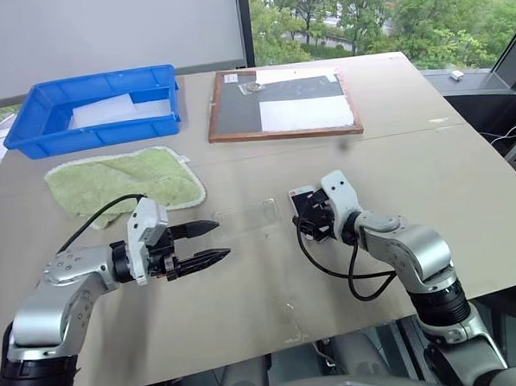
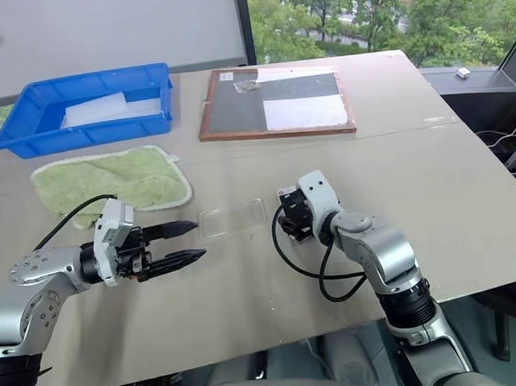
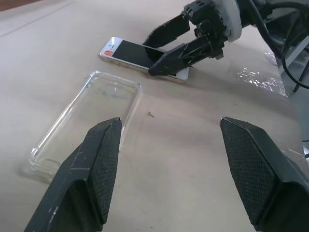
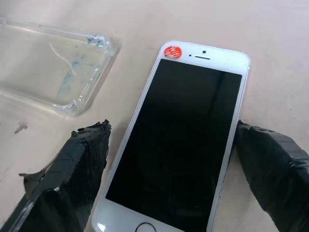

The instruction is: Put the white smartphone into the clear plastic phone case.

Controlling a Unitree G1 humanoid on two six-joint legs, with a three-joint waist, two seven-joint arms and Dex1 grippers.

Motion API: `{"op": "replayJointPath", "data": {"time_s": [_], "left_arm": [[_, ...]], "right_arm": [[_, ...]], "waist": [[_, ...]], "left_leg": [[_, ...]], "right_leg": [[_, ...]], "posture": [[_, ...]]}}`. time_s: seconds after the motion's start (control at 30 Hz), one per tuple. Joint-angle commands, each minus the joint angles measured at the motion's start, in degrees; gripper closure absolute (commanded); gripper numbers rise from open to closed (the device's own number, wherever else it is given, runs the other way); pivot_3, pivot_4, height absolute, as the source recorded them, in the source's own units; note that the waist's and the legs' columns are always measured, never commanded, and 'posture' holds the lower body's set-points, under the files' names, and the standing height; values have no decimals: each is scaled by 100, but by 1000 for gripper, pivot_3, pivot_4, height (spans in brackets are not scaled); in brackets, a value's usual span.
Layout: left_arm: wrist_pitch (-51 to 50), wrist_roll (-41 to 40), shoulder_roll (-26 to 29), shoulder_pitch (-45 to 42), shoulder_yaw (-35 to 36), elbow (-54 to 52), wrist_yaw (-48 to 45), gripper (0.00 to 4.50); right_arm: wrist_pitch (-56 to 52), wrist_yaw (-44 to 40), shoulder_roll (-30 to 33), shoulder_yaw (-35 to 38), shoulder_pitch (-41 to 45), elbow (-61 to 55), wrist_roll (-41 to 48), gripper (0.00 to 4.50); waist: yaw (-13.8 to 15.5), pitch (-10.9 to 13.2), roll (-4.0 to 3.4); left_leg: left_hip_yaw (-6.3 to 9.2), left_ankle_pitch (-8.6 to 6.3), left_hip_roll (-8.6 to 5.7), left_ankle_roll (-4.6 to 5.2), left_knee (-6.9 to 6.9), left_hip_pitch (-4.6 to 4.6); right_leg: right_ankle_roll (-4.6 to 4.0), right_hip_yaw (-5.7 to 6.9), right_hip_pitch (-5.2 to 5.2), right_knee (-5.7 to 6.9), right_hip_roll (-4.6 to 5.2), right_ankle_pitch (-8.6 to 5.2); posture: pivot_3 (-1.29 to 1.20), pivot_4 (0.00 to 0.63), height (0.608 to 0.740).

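Note:
The white smartphone [image 4: 178,145] lies flat and screen-up on the table, with a red sticker at its top corner. My right gripper [image 4: 171,128] is open and low over it, one black finger on each long side; one finger [image 4: 270,159] is right against the phone's edge. The clear plastic phone case [image 3: 87,121] lies empty on the table beside the phone [image 1: 302,193], between my two grippers. My left gripper [image 1: 221,238] hovers open just short of the case [image 1: 246,218], pointing toward it, with nothing between its fingers.
A green cloth [image 1: 123,178] lies behind my left arm. A blue bin [image 1: 30,140] holding a white sheet sits at the back left. A wood-framed board [image 1: 279,101] lies at the back centre. A black cable [image 1: 349,283] loops from my right wrist.

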State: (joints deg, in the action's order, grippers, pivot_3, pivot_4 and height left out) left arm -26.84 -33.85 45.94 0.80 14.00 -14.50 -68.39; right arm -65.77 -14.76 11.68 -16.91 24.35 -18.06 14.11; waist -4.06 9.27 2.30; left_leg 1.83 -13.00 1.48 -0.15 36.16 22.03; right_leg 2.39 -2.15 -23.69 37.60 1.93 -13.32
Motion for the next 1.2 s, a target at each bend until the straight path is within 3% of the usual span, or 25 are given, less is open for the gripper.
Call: {"op": "replayJointPath", "data": {"time_s": [0.03,0.17,0.33,0.63,0.77,0.93,1.2], "left_arm": [[122,-33,-5,18,32,-65,35,1134],[136,-28,-3,22,38,-50,37,1134],[142,-18,28,-7,44,-16,29,1134],[16,-73,51,135,84,-125,111,1134],[22,-13,43,238,70,-164,221,1134],[-15,-16,-51,289,-5,-330,462,1134],[139,-2,-208,355,59,-357,771,1134]], "right_arm": [[-23,17,-20,-374,-190,504,-168,84],[260,184,-13,-737,-329,891,-585,84],[375,32,36,-894,-459,895,-689,1535],[829,-535,987,-211,-701,137,-570,1535],[1203,-1011,1272,146,-742,-136,-251,1535],[1935,-2253,2054,528,-612,-549,308,1535],[2332,-3001,2164,575,-34,-408,628,1535]], "waist": [[1,-1,1],[-7,-3,3],[2,-5,-2],[194,-2,-16],[346,9,-25],[379,61,-73],[269,101,-92]], "left_leg": [[0,0,0,0,-1,0],[0,0,7,0,-1,-10],[-20,-10,65,-16,0,-11],[-25,-21,58,-35,-18,1],[-24,-29,29,-45,-11,59],[-3,-37,-16,-28,7,100],[7,-38,-6,-27,7,104]], "right_leg": [[0,0,0,-1,0,0],[0,-2,2,-8,12,-1],[0,19,3,-62,23,-1],[-10,95,-1,-78,38,6],[-8,114,-19,-96,44,7],[-4,139,-32,-98,80,7],[15,141,-40,-88,41,17]], "posture": [[0,150,740],[0,150,740],[0,150,740],[0,150,740],[0,150,740],[0,150,740],[0,150,740]]}}
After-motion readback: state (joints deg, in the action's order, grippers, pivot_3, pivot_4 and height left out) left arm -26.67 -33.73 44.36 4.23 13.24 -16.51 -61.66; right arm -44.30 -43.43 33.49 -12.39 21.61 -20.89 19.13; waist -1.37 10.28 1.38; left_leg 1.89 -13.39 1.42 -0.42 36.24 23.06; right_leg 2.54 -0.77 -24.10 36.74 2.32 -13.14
